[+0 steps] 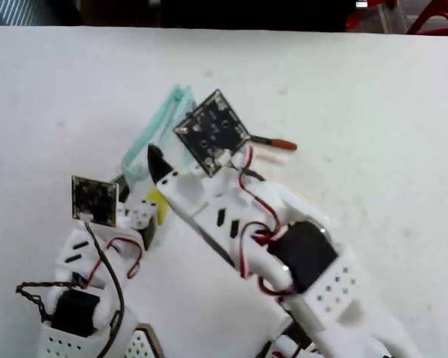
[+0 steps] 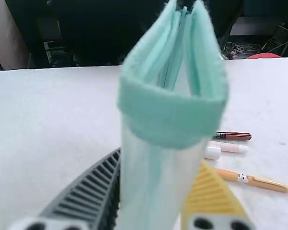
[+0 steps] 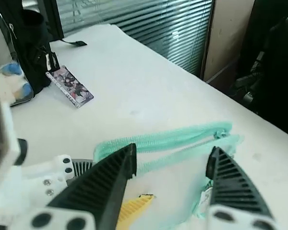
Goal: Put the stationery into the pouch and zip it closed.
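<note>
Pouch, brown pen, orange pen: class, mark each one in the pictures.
pouch (image 2: 173, 110), left wrist view, on its teal end band.
brown pen (image 2: 233, 136), left wrist view, mid-barrel.
orange pen (image 2: 257, 180), left wrist view, mid-barrel.

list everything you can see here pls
pouch: 1, mint green with clear sides, raised off the table in the left pincer
brown-red pen: 1, brown with a red end, lying on the table beside the pouch
white pen: 1, white and pale pink, lying next to the brown-red pen
orange pen: 1, orange, lying next to the white pen
card: 1, printed picture, flat on the table away from the pouch
bag: 1, black, at the table's edge near the card
table: 1, white, under everything
left pincer: 1, one grey and one yellow finger, shut on the pouch
right pincer: 1, black fingers, open, close by the pouch
</note>
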Motion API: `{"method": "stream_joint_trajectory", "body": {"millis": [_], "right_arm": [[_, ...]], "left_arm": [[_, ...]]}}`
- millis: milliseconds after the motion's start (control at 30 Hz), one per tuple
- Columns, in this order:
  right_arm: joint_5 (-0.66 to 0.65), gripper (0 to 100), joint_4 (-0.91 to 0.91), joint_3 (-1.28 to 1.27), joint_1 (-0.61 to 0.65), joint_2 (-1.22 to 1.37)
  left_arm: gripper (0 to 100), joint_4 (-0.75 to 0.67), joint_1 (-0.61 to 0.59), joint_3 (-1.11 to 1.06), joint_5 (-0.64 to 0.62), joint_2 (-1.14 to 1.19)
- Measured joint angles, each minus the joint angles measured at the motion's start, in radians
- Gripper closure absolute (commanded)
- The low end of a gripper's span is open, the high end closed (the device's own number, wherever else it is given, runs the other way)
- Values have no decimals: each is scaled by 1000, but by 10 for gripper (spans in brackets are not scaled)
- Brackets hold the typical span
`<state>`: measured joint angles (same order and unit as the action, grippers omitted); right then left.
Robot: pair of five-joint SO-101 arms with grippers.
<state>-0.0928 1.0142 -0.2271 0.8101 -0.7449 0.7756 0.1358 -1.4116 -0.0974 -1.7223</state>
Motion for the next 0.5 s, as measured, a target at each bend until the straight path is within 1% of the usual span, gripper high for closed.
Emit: {"method": "stream_joint_trajectory", "body": {"millis": [100,200,300,433,500], "right_arm": [[-3,762,91,140,0,-3],[-46,762,166,258,-15,-6],[-64,762,212,290,-98,-11],[-77,762,235,249,-259,-8],[-132,762,235,195,-342,-3]], "left_arm": [[830,0,-2,0,0,0],[831,0,-2,0,0,0],[831,0,-2,0,0,0],[831,0,-2,0,0,0],[831,0,-3,0,0,0]]}}
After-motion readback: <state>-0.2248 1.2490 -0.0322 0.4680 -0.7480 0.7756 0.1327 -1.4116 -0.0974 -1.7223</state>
